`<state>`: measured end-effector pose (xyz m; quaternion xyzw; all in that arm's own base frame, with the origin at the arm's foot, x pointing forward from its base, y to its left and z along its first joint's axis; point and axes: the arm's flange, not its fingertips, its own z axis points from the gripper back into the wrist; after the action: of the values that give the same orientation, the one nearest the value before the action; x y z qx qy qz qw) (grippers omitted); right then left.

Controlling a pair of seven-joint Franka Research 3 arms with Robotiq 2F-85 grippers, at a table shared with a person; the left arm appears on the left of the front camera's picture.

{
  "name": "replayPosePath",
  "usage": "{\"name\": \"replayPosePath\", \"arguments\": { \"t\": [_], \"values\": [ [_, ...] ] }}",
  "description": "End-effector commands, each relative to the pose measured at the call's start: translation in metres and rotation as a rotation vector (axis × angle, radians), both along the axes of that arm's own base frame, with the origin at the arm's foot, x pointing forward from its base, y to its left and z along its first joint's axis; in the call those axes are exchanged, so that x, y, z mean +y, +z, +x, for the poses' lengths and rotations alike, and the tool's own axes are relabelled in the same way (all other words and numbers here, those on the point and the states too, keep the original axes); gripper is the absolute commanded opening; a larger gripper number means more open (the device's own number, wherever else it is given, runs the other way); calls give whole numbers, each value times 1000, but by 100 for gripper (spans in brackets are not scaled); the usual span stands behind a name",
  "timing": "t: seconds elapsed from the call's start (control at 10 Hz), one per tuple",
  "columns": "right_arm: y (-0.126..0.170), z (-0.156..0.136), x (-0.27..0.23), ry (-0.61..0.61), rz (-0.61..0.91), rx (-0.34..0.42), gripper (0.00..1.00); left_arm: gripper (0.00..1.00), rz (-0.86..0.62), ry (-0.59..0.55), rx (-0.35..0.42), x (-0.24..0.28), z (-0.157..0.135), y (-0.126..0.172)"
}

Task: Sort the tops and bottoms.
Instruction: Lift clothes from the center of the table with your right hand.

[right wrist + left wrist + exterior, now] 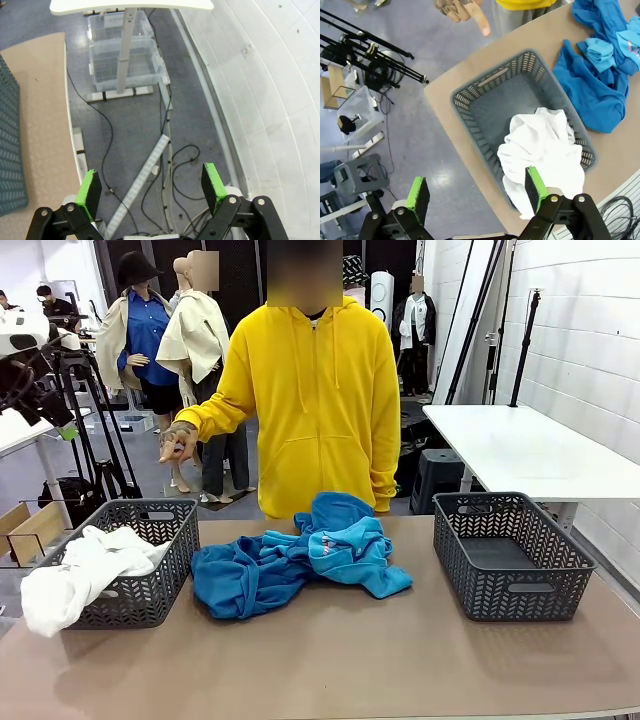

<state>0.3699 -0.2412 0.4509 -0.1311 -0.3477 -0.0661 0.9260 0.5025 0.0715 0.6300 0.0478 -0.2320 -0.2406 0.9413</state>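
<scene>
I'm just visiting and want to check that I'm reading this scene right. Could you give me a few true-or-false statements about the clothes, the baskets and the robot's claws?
1. The white garment lies in the left basket, partly hanging over its rim. True.
2. The right basket holds a blue garment. False: the blue garments lie on the table between the baskets.
3. The left gripper is clamped on the white garment. False: its jaws stand open with nothing between them.
4. The right gripper is open. True.
5. A person in a yellow hoodie stands at the far side. True.
</scene>
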Motion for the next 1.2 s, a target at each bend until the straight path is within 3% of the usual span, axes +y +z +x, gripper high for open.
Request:
{"name": "replayPosePath", "arguments": {
  "t": [0.0,0.1,0.7,0.9,1.1],
  "values": [
    [0,0,-1,3,2,2,100,100,-39,-49,15,-1,5,-2],
    [0,0,-1,3,2,2,100,100,0,0,0,0,0,0],
    [0,0,-1,3,2,2,100,100,-7,-9,4,-1,1,-2],
    [0,0,-1,3,2,2,100,100,-120,120,56,70,-6,-11],
    [0,0,-1,3,2,2,100,100,-78,275,49,117,-19,-25]
  ]
}}
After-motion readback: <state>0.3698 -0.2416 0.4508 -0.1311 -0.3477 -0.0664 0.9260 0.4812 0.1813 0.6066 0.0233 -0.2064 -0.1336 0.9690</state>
